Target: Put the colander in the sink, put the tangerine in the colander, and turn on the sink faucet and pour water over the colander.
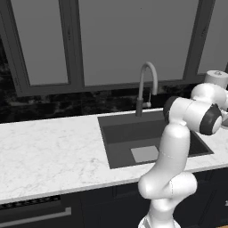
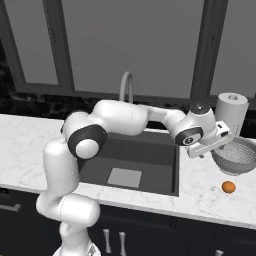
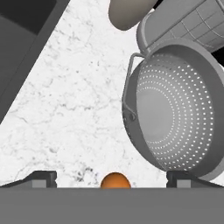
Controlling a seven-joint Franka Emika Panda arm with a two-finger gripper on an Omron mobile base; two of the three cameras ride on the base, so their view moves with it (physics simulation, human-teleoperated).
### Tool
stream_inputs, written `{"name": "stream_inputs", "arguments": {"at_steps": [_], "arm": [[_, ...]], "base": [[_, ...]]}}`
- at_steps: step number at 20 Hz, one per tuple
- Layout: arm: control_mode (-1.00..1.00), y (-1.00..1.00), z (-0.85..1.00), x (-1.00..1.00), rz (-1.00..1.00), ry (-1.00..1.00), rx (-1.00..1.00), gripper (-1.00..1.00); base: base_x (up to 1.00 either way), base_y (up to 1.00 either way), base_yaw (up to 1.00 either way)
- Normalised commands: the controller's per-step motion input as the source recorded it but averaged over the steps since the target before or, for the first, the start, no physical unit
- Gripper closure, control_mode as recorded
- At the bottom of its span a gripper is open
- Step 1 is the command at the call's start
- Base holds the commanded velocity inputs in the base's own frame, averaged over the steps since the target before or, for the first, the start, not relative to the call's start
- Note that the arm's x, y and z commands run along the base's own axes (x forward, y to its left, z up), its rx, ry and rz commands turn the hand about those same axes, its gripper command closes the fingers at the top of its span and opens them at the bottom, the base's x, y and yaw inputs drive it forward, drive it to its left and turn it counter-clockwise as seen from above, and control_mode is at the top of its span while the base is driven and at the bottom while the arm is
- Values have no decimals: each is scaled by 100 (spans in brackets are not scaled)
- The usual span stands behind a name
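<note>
reaching out to the right over the white marble tabletop (image 2: 200,200), the arm (image 2: 125,120) holds its tool (image 3: 111,177) above the colander (image 2: 236,156), which sits on the tabletop to the right of the sink (image 2: 150,155), not in it. in the hand view the tool's two dark tips stand wide apart near the bottom edge with nothing between them but bare marble and the tangerine (image 3: 115,180); the tool grips nothing. the colander (image 3: 175,113) lies just beyond the right-hand tip in that view, its dotted bowl open toward the camera and one wire handle (image 3: 127,87) on the side nearer the sink. a tall white cylinder (image 2: 231,112) stands close behind the colander, by the dark backsplash. the tangerine (image 2: 228,187) rests on the tabletop in front of the colander, near it but apart, toward the front edge. the sink (image 1: 133,133) is a dark basin with a light grey square patch (image 1: 144,154) on its floor. the faucet (image 1: 145,84) rises behind the basin, its arched spout curving over it; in the right base view the faucet (image 2: 126,85) is partly hidden behind the arm. dark-framed windows (image 1: 111,40) run along the wall behind.
</note>
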Motion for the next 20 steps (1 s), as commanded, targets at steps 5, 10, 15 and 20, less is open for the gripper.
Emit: {"name": "stream_inputs", "arguments": {"at_steps": [5,10,15,20], "arm": [[-100,0,-14,17,2,0,0,-100],[-100,0,-9,9,3,0,0,-100],[-100,0,-11,31,0,3,0,-100],[-100,0,-10,33,0,3,0,-100]], "base": [[0,0,0],[0,0,0],[0,0,0],[0,0,0]]}}
